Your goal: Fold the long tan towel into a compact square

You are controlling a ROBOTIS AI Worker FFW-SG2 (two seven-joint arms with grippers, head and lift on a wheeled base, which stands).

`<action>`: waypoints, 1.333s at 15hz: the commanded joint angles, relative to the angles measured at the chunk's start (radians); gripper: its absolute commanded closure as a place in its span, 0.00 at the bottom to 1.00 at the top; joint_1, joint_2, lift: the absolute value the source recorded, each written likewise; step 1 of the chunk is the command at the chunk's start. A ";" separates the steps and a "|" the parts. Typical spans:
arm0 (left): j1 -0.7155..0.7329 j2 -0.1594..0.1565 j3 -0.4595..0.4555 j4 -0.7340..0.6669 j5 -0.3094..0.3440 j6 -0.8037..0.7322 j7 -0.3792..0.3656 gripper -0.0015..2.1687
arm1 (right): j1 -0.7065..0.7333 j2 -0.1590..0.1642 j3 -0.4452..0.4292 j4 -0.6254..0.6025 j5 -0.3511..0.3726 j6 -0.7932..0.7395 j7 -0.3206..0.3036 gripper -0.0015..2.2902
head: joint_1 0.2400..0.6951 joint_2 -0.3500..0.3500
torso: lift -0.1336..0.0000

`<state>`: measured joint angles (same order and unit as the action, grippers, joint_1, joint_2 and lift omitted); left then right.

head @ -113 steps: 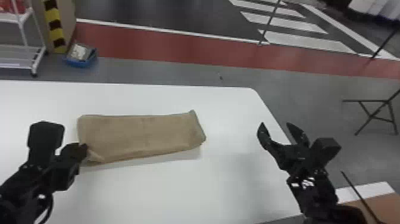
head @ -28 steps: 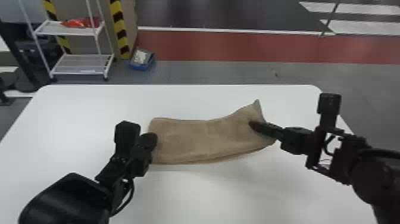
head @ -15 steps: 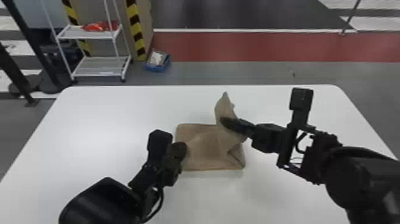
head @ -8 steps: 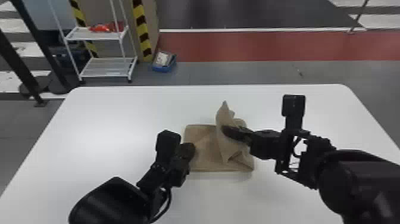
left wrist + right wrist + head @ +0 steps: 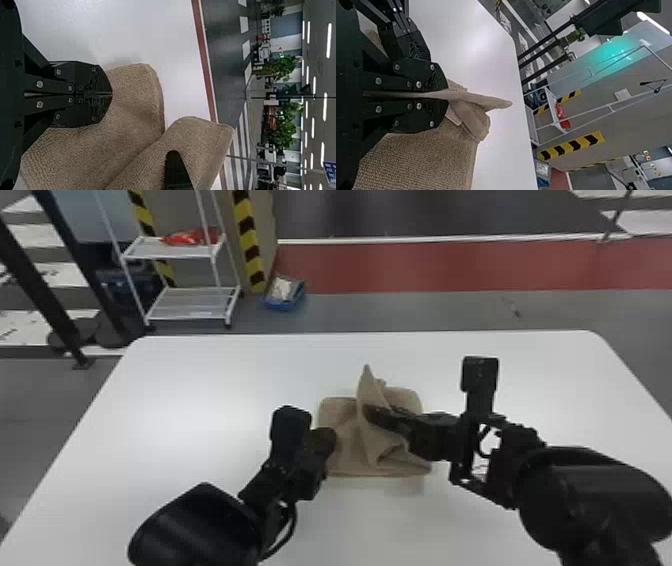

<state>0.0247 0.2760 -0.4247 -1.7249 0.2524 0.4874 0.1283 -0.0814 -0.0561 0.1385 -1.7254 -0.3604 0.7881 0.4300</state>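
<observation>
Towel on white table, partly folded; right gripper pinches the raised flap, left gripper, closed, touches the cloth. Laying the flap flat and squaring edges apparently remain.

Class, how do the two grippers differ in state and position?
The right gripper pinches a raised fold of the towel; the left gripper is shut, with no cloth visible between its fingertips. The left gripper is at the towel's left edge, the right gripper nearer mid-towel. Both are black.

White metal shelf rack beside yellow-and-black striped edging, red floor band beyond, grey floor nearer.
</observation>
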 commanded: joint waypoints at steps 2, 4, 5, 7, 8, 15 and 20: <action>-0.009 0.002 0.001 0.005 0.004 0.000 -0.003 0.88 | -0.008 -0.002 0.000 0.012 -0.057 -0.010 0.013 0.31 | 1.00 0.61 | 0.08; -0.017 0.000 0.000 0.016 0.005 0.000 -0.004 0.88 | 0.008 -0.005 -0.013 0.000 -0.088 -0.016 0.036 0.18 | 1.00 0.62 | 0.08; -0.020 0.000 0.000 0.019 0.005 0.000 -0.004 0.88 | 0.022 -0.007 -0.020 -0.006 -0.112 -0.028 0.041 0.18 | 1.00 0.62 | 0.08; -0.023 0.002 0.000 0.021 0.005 0.000 -0.004 0.88 | 0.037 -0.010 -0.048 -0.022 -0.140 -0.037 0.053 0.18 | 1.00 0.63 | 0.08; -0.023 0.002 0.000 0.021 0.005 0.000 -0.004 0.88 | 0.054 -0.013 -0.069 -0.033 -0.140 -0.037 0.055 0.18 | 1.00 0.62 | 0.08; -0.023 0.002 0.003 0.021 0.013 0.000 -0.001 0.88 | 0.224 -0.114 -0.181 -0.218 -0.081 -0.052 0.164 0.98 | 1.00 0.54 | 0.08; -0.023 -0.001 0.004 0.021 0.014 0.000 -0.001 0.88 | 0.370 -0.119 -0.250 -0.284 -0.058 -0.065 0.250 0.98 | 1.00 0.46 | 0.08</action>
<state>0.0015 0.2754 -0.4211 -1.7042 0.2658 0.4871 0.1273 0.2462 -0.1748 -0.0975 -1.9948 -0.4167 0.7307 0.6646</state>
